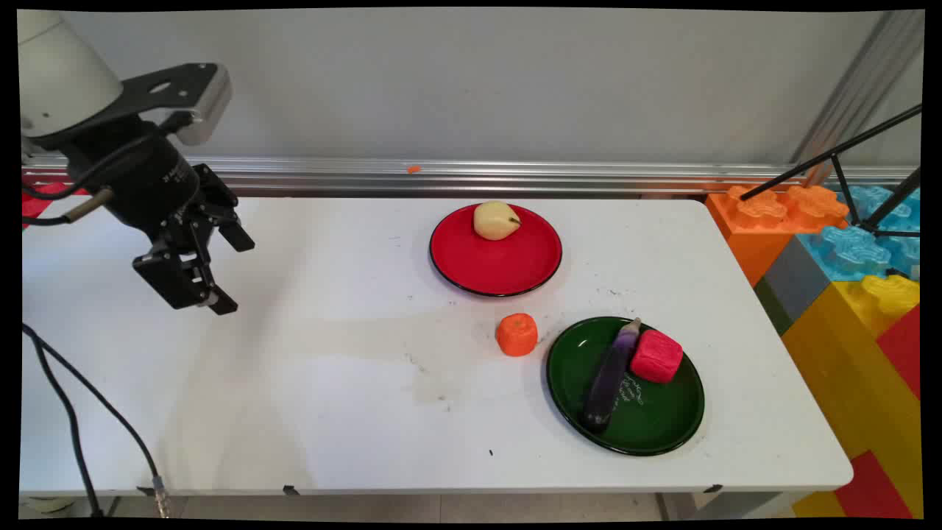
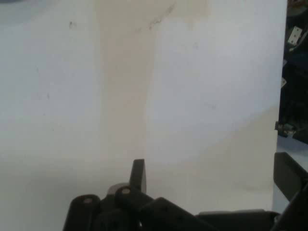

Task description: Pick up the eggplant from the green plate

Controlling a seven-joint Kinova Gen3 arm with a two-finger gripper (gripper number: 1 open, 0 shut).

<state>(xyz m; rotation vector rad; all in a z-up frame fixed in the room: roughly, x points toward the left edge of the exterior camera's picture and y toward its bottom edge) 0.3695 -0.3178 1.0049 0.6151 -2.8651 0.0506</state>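
White worktop (image 1: 353, 412) against a grey wall. Claw (image 1: 228, 276) hangs open and empty above the left edge (fingers spread wide), well apart from the orange piece (image 1: 516, 334), which lies between red plate (image 1: 515, 272) and green plate (image 1: 647, 427).

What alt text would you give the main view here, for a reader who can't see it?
A black two-finger gripper hangs open and empty above the left end of a white table. To the right, a round red plate holds a pale yellow pear, an orange toy fruit sits on the table, and a round dark green plate holds a purple eggplant and a pinkish-red block.
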